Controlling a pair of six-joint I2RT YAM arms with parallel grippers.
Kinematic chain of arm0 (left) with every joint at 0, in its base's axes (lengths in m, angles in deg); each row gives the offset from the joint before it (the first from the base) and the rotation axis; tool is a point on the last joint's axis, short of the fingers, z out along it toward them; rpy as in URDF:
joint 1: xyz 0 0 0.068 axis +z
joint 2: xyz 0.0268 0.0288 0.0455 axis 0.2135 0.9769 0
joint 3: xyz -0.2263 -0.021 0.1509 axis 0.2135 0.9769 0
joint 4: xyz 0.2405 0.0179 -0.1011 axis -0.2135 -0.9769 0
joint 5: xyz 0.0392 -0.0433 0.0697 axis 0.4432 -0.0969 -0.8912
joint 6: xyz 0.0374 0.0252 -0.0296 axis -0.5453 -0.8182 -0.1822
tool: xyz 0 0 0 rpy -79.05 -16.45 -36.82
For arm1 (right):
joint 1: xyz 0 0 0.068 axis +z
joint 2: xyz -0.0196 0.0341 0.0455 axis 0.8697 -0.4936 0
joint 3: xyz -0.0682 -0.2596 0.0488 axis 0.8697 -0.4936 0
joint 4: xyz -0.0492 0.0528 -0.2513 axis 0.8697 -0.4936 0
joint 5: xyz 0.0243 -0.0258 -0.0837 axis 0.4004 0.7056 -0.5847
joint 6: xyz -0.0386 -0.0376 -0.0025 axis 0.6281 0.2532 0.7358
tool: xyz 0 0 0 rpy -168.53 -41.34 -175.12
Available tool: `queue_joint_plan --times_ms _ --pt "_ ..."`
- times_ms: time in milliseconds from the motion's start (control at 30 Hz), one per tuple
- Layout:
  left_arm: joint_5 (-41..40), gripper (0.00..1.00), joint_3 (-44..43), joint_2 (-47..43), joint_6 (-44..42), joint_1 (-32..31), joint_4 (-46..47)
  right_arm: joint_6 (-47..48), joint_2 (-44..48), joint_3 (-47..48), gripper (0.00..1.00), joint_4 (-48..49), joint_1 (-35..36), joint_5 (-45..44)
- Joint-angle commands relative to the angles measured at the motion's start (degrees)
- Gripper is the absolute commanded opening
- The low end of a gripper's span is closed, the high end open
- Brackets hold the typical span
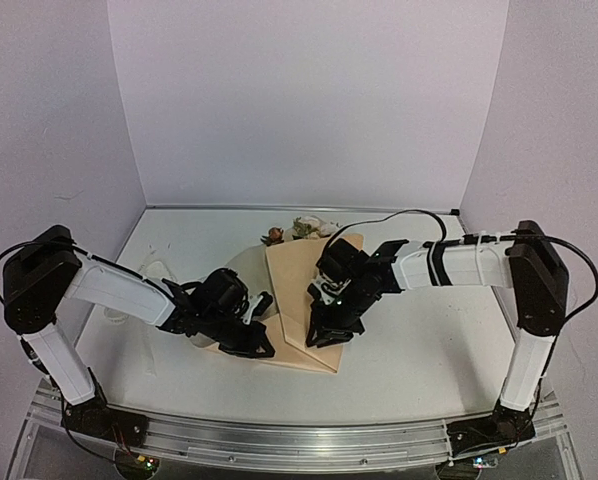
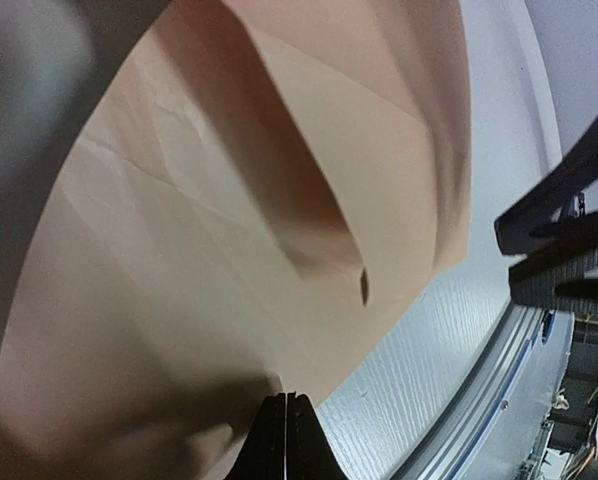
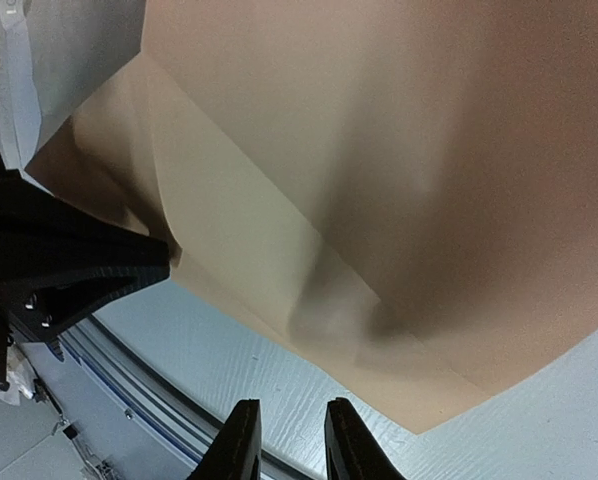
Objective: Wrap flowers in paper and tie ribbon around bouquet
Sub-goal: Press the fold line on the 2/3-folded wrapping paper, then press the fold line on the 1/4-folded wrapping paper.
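Pinching the near-left edge of the paper [image 1: 297,285] with the pressed-together left gripper [image 2: 285,400], apparently to fold that flap across. Holding the right gripper [image 3: 287,430] slightly spread and empty off the near-right corner, ready to steady. Leaving the flowers [image 1: 301,229] poking out at the far end.

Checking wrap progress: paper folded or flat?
Folded: paper flaps overlap over the flowers, whose heads show at the far end.

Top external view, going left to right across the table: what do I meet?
Left arm → left gripper → paper → right gripper → right arm.
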Motion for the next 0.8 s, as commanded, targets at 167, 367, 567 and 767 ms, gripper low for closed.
queue_joint_plan --times_ms 167,367,567,767 --pt "-2.5 0.02 1.8 2.8 2.0 0.5 2.2 0.7 -5.2 5.4 0.25 -2.9 3.0 -2.3" --pt "-2.5 0.02 1.9 2.7 2.1 0.5 2.0 0.7 -7.3 5.2 0.24 -3.0 4.8 -3.2" --pt "-1.9 0.05 1.2 -0.6 -0.5 0.3 2.3 0.5 -9.4 4.6 0.23 -3.1 5.6 -3.9" --pt "-0.8 0.09 0.2 -2.3 -5.1 -2.0 5.2 -0.2 -11.1 4.2 0.21 -3.1 5.7 -4.3"
